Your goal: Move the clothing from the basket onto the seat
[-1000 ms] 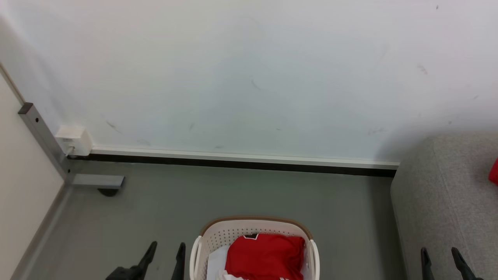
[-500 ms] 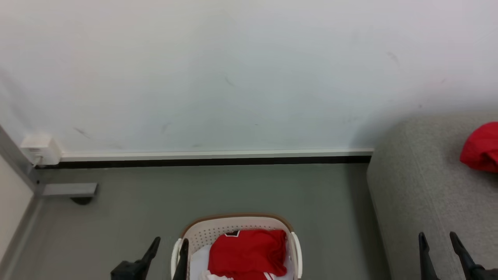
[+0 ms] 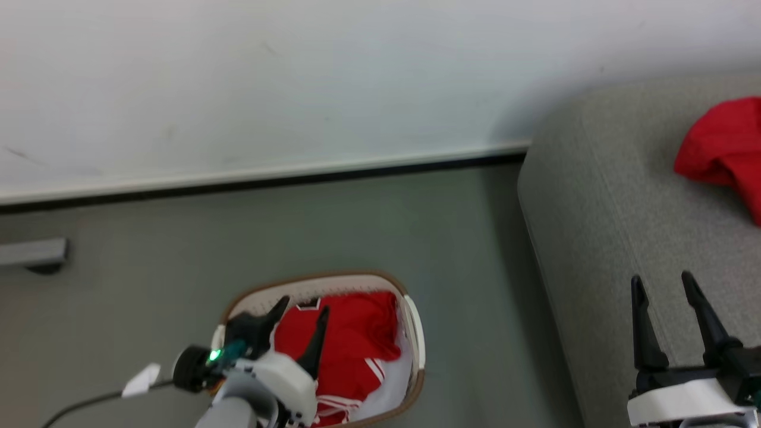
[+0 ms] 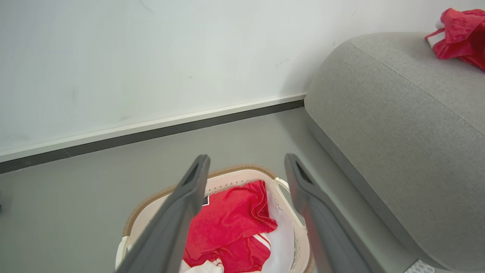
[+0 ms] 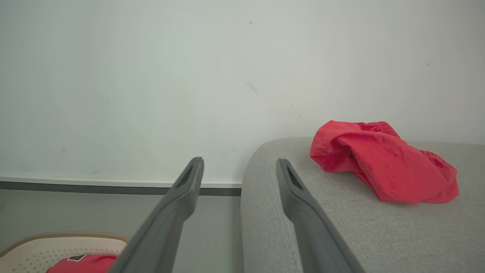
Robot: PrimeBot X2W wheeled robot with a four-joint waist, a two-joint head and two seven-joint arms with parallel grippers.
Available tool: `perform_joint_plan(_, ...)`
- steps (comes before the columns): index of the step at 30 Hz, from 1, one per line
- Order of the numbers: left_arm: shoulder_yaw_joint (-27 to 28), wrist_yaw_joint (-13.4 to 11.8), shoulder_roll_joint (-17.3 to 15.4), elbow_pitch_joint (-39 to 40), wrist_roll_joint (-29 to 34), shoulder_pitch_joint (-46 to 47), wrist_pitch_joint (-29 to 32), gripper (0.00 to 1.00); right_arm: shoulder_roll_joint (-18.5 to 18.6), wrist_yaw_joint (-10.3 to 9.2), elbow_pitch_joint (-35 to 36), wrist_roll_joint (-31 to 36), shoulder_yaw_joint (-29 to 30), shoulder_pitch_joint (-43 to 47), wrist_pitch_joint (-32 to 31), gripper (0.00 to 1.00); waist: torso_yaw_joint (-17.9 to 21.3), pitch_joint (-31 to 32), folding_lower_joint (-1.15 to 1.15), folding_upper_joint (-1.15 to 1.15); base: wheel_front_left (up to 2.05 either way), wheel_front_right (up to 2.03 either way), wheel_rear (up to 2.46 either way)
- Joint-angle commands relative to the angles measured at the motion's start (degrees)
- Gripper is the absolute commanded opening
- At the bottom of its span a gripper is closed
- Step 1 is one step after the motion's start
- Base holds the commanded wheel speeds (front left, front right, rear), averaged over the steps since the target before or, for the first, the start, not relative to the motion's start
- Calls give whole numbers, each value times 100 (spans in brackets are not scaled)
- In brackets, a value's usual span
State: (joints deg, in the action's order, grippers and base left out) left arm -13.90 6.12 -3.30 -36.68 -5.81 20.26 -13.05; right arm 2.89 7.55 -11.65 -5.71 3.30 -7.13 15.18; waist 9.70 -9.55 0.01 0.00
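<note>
The red jersey (image 3: 351,339) lies crumpled in the cream basket (image 3: 414,333) on the grey floor, over a pale white sheet (image 3: 389,392); the left wrist view shows the jersey (image 4: 231,223) in the basket (image 4: 159,197) too. My left gripper (image 3: 301,309) hovers open just above the basket's left half, nothing between its fingers. The grey seat (image 3: 594,226) stands to the right, with another red garment (image 3: 722,148) lying on it. My right gripper (image 3: 661,284) is open and empty over the seat's front part. In the right wrist view that garment (image 5: 379,163) rests on the seat (image 5: 341,227).
A white wall (image 3: 297,77) with a dark baseboard (image 3: 267,181) runs behind the basket. A grey metal foot (image 3: 32,254) sits at the far left on the floor. A cable with a white tag (image 3: 141,380) trails from my left wrist.
The head camera has swung right and down, so the seat fills more of the picture. My left gripper has come forward over the basket. Both grippers stay open.
</note>
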Motion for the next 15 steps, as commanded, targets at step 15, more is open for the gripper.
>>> perform_joint_plan(15,-246,-151,-21,-1974,101,2050,959,100,4,-11,528,-259,-229,-894,-6,100,377,-2131,-1,0,0,0,0)
